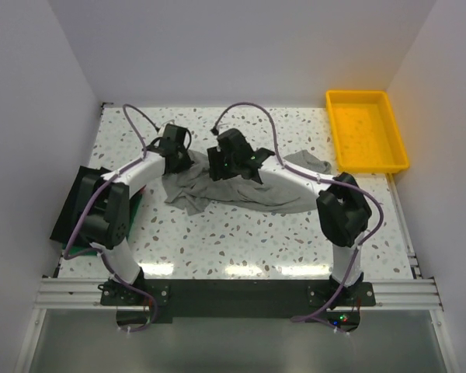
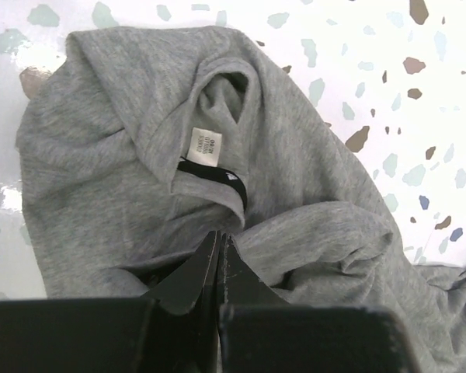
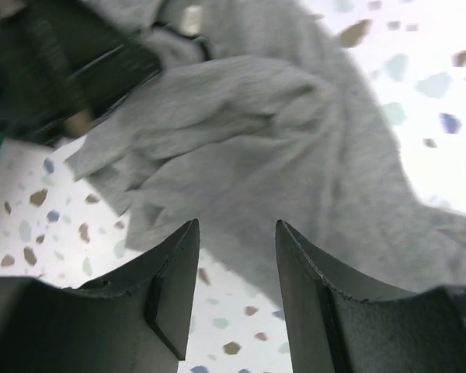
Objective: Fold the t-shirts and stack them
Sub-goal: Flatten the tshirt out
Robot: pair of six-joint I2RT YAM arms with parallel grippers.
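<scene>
The grey t-shirt (image 1: 241,190) lies crumpled across the middle of the worktop (image 1: 241,245), one sleeve trailing toward the yellow tray (image 1: 369,166). It needs spreading flat before any fold will hold. The folded black and green shirts (image 1: 68,214) sit at the left edge, partly under the left arm.

The left tool (image 2: 220,245) has its fingers together, with the tips pressed into the fabric just below the collar and its white label (image 2: 204,146) (whether a fold is actually caught between them cannot be told). The right tool (image 3: 237,225) hangs over a bunched part of the shirt with its fingers apart and nothing between them.

To do this well, the right tool probably needs a pinch on a single layer at a hem or shoulder, well apart from the left one. Both can then lift and draw outward evenly, so the cloth opens instead of twisting. A pinch through several layers would likely drag the heap along.
</scene>
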